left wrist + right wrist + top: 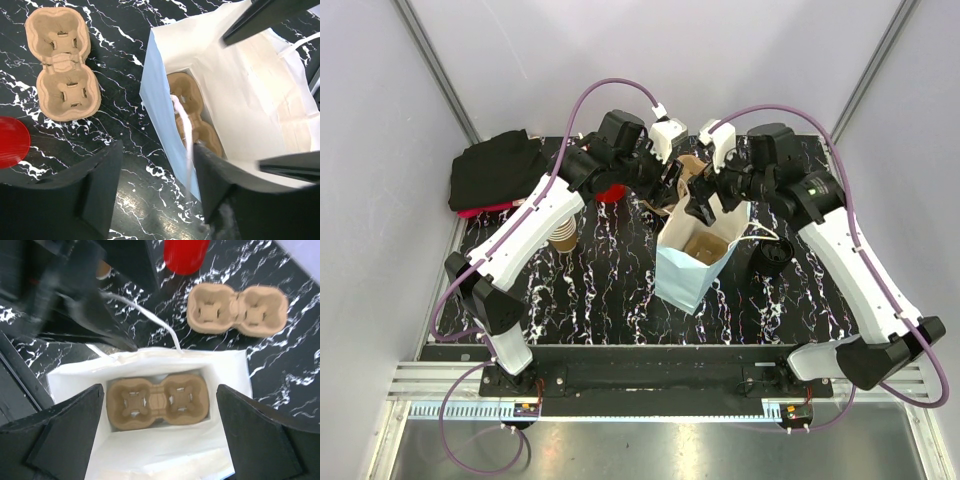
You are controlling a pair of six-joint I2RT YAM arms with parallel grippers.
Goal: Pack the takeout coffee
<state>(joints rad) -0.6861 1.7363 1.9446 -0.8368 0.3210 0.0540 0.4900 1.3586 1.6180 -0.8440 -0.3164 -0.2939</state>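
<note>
The tan kraft cup [563, 236] stands on the table at the left, partly hidden under my left arm, apart from both grippers. A light blue paper bag [692, 262] stands open at the centre, with a brown pulp carrier [157, 400] flat on its bottom. My left gripper [157, 190] is open and empty; its jaws straddle the bag's far wall, next to the white string handle [185, 130]. My right gripper [160, 440] is open and empty, right above the bag's mouth. Both grippers meet over the bag's far side in the top view.
A second pulp carrier [62, 62] lies on the marble table behind the bag. A red cup [185, 255] stands near it. A black cloth [495, 170] lies at the back left. A dark round object [767, 255] sits right of the bag.
</note>
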